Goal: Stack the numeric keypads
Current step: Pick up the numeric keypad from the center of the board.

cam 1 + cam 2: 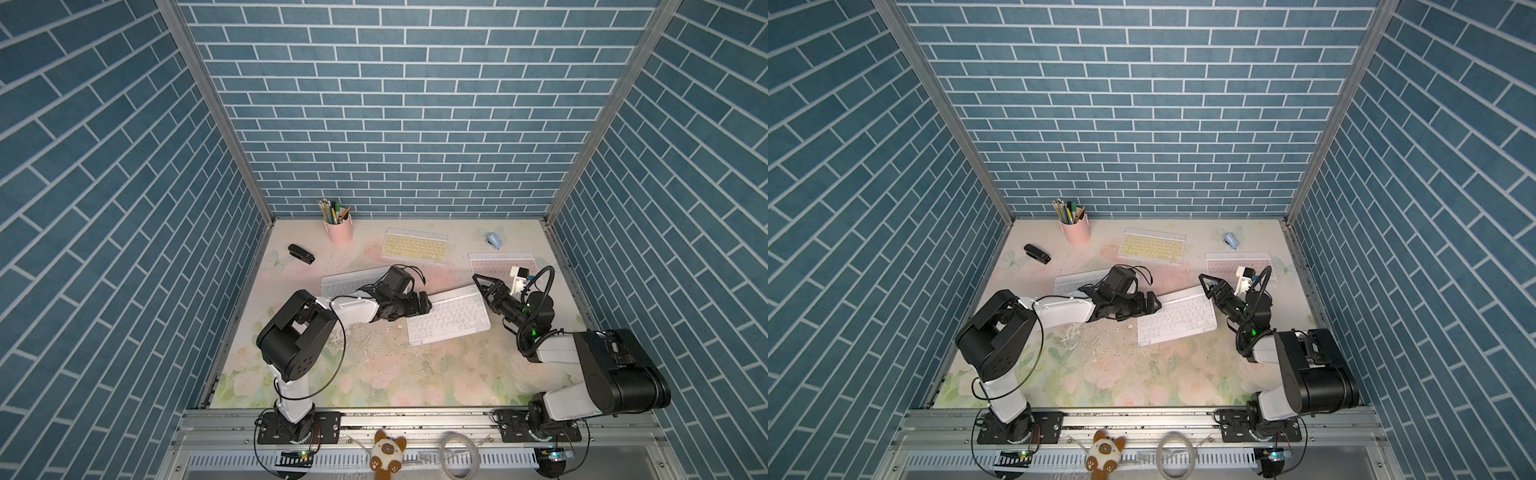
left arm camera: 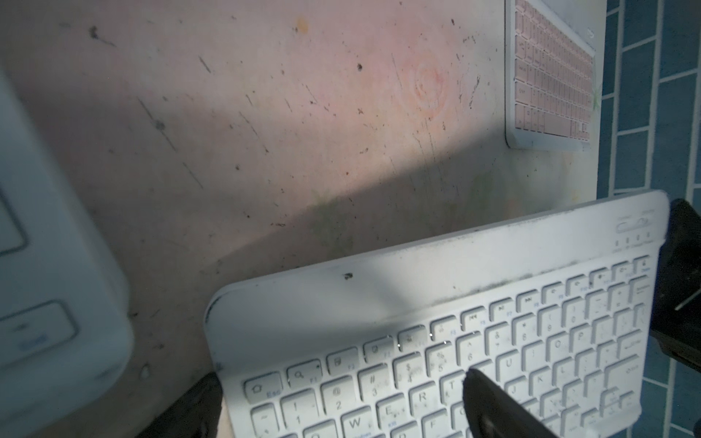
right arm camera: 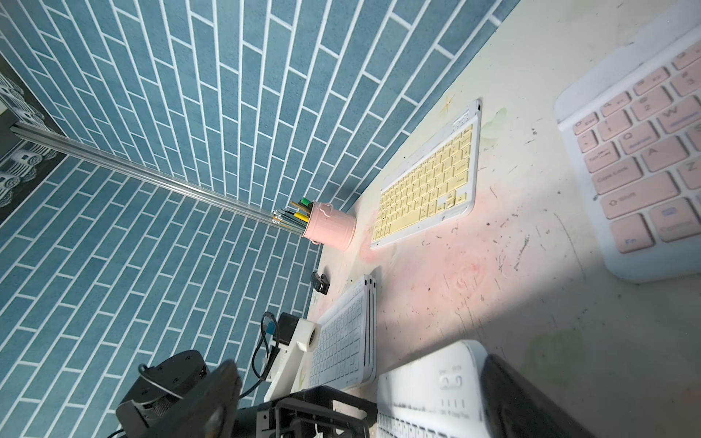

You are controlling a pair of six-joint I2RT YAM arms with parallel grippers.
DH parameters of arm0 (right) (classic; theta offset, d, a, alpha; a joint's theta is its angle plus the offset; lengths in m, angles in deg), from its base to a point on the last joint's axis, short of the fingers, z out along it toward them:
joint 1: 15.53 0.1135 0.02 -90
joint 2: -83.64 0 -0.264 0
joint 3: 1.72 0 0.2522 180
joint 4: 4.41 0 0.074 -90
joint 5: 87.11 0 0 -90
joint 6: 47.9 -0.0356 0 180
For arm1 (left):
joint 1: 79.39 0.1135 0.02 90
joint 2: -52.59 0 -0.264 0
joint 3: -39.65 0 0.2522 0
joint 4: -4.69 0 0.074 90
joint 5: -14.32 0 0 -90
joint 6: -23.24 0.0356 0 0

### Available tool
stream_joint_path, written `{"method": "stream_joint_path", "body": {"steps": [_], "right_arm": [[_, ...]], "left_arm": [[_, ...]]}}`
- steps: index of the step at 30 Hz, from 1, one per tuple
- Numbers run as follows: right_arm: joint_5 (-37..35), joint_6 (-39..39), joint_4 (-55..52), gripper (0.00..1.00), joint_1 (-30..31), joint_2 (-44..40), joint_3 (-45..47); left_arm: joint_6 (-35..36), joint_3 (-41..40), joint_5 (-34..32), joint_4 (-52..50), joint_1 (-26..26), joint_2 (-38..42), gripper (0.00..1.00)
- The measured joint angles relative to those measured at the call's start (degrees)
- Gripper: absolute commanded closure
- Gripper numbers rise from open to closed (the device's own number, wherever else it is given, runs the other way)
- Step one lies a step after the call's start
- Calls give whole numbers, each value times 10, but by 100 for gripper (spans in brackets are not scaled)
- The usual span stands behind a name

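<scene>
Straddling the left-hand short edge of the white-keyed keypad [image 1: 449, 316] with the left gripper [image 1: 424, 303]: fingers [image 2: 489, 402] spread fully wide, one laid across the letter keys, the other tucked at the frame's edge. Placed at the edge rather than the middle, most likely to keep the flat underside free for setting down on the stack of white keypads [image 1: 351, 281] lying just beyond the left wrist. Straddling the opposite far corner with the right gripper [image 1: 484, 286], fingers spread fully wide and closed on nothing. Probably placed there to steady or guide that end; touching or not, impossible to tell. Moving outward: left wrist turned roughly level with the board, forearm stretched low across the table toward the middle, elbow folded high near the base. Right wrist nearly level and angled inward, forearm raised, elbow doubled back over its base. Lying flat and well apart at the far side: yellow-keyed keypad [image 1: 415, 246] and pink-keyed keypad [image 1: 496, 262], not yet stacked.
</scene>
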Motion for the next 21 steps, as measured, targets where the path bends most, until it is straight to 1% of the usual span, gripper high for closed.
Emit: {"method": "stream_joint_path", "body": {"steps": [3, 14, 21], "right_arm": [[-26, -4, 3, 1, 9, 0, 7], [-159, -46, 56, 1, 69, 0, 23], [-197, -62, 60, 1, 91, -8, 23]], "left_arm": [[-4, -8, 0, 14, 0, 2, 1], [-14, -20, -2, 39, 0, 4, 0], [-13, -25, -12, 49, 1, 7, 0]]}}
